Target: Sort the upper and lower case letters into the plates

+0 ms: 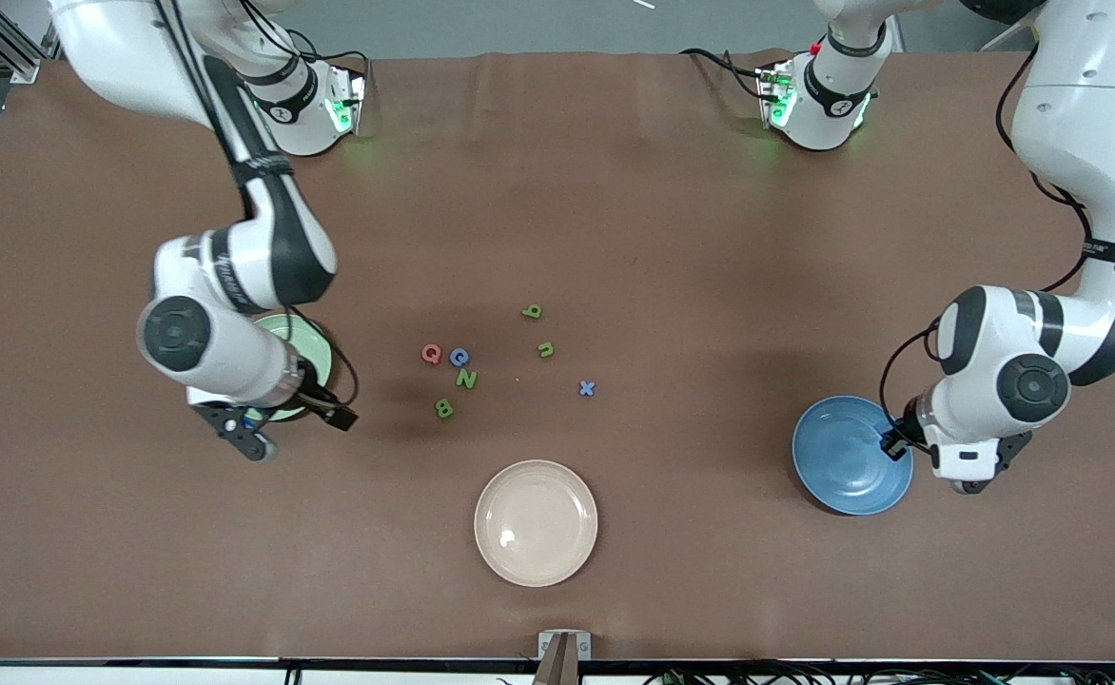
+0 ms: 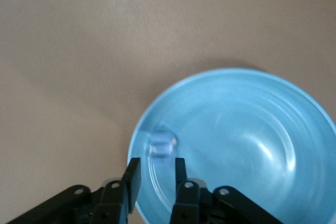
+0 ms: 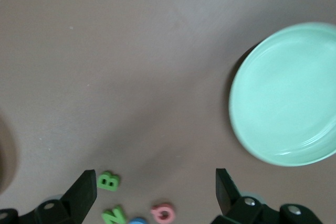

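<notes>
Seven letters lie mid-table: pink Q (image 1: pixel 431 354), blue Q (image 1: pixel 459 357), green N (image 1: pixel 466 379), green B (image 1: pixel 444 408), green q (image 1: pixel 532 311), green n (image 1: pixel 545 349) and blue x (image 1: pixel 587 388). My left gripper (image 1: pixel 895 443) (image 2: pixel 157 174) is open and empty over the rim of the blue plate (image 1: pixel 843 471) (image 2: pixel 247 129). A small blurred pale-blue piece (image 2: pixel 161 144) lies in that plate; its shape does not show. My right gripper (image 1: pixel 299 430) (image 3: pixel 155 182) is wide open and empty beside the pale green plate (image 1: pixel 318 344) (image 3: pixel 286 93). B (image 3: pixel 108 181), N (image 3: pixel 114 216) and Q (image 3: pixel 163 213) show between its fingers.
A cream-beige plate (image 1: pixel 536 522) sits nearer the front camera than the letters. The right arm covers most of the pale green plate in the front view. Both arm bases stand along the table's top edge.
</notes>
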Controlling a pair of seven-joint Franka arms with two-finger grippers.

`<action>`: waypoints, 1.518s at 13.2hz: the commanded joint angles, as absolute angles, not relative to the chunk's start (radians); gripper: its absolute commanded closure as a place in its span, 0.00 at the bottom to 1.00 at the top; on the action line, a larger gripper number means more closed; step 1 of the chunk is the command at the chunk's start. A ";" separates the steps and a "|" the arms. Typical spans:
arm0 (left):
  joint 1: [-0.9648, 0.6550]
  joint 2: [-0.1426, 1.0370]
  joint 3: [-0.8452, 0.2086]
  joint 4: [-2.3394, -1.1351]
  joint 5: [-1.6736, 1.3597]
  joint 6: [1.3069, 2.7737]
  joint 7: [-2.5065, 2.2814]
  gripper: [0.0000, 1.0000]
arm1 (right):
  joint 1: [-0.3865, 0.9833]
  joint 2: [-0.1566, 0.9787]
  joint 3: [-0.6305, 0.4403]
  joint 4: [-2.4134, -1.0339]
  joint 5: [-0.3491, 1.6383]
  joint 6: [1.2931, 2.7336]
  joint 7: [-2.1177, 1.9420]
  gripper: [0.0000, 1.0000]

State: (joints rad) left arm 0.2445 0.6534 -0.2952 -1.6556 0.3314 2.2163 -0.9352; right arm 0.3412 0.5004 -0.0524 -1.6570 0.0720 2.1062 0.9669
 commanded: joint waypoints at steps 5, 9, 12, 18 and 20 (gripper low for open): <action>0.152 0.660 -0.360 -1.635 0.333 2.212 -1.136 0.01 | 0.466 0.656 -0.061 -1.657 0.077 2.304 1.235 0.03; -0.047 0.669 -0.382 -1.605 0.334 2.212 -1.377 0.01 | 0.506 0.712 -0.061 -1.644 0.066 2.318 1.305 0.08; -0.202 0.683 -0.380 -1.595 0.327 2.220 -1.400 0.06 | 0.517 0.733 -0.061 -1.631 0.075 2.321 1.313 0.16; -0.376 0.773 -0.371 -1.516 0.215 2.269 -1.835 0.15 | 0.520 0.767 -0.060 -1.600 0.080 2.327 1.354 0.36; -0.444 0.822 -0.326 -1.464 0.219 2.301 -2.045 0.18 | 0.515 0.767 -0.060 -1.600 0.083 2.341 1.353 0.56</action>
State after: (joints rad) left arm -0.3849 0.7648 -0.3722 -1.5422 0.2271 2.2850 -1.8995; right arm 0.5115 0.7559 -0.0540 -1.6140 0.0727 2.3299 1.3349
